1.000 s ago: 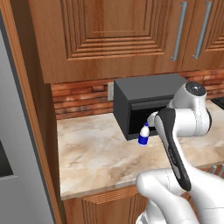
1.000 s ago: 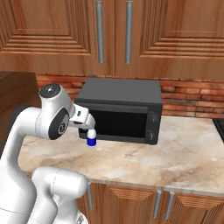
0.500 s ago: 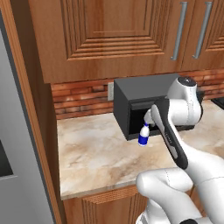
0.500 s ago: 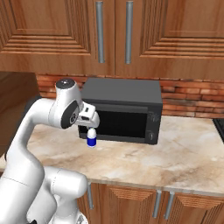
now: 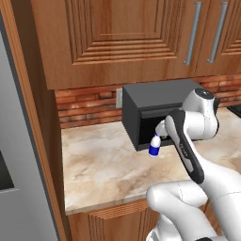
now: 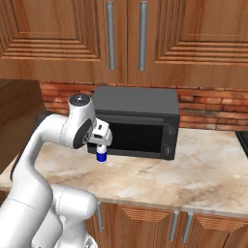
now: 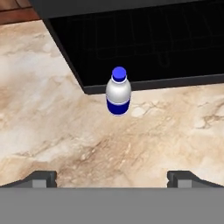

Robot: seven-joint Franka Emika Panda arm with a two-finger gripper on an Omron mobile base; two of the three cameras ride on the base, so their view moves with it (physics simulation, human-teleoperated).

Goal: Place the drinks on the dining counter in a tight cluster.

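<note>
bottle: your small white-and-blue bottle (image 7: 118,92) stands upright on the desk (image 5: 103,164), just in front of the microwave's lower left front corner — close to it, contact unclear.
same bottle, base views: seen at (image 5: 154,146) and (image 6: 101,155), partly covered by the arm's wrist.
hand: the hand (image 7: 112,177) hovers above the bottle, fingers (image 7: 41,178) spread wide and released, grasping nothing; the bottle sits between the fingertip lines but farther along the view, not touching either one.
hand, base views: it sits at the end of the white wrist at (image 6: 100,140), right over the bottle cap.
obstacle: the black microwave (image 6: 138,123) is directly behind the bottle; its dark door front leaves you little room on that side.
overhead: wooden upper cabinets (image 6: 126,38) with metal bar handles hang over the microwave.
left side: a tall wooden panel (image 5: 33,117) bounds the desk on the left, with a grey appliance face (image 5: 14,188) beyond it.
open room: bare desk lies to the left of the bottle and toward the front edge — nothing stands on that stretch.
right side: more bare top lies to the right of the microwave in the right base view.
surface: beige marble pattern with brown veins, flat.
below: wooden drawer fronts (image 6: 155,225) with metal handles.
wall: red brick backsplash (image 5: 87,106) runs behind the microwave.
</note>
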